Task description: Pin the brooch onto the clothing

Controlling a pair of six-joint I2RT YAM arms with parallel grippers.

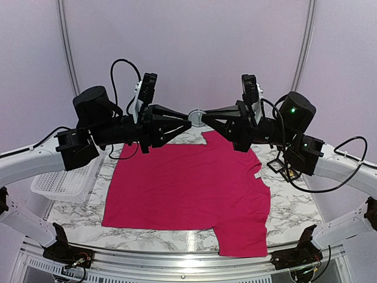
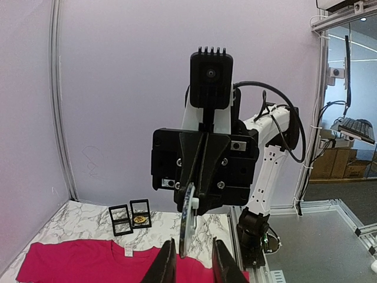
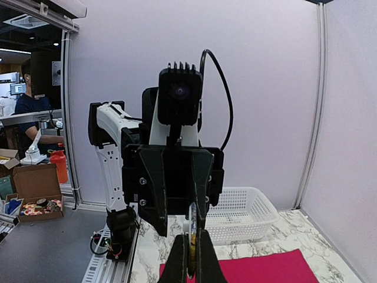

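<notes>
Brooch (image 1: 197, 117) is held in the air over the far edge of the shirt (image 1: 188, 188), which lies spread flat. The right gripper (image 1: 207, 118) is clamped on it, and the left gripper (image 1: 186, 119) has its fingers apart around it. Nothing looks pinned yet; lowering and fastening remain.

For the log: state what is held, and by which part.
The brooch, pinched at its edge between the right gripper's jaws; the left gripper holds nothing.
</notes>
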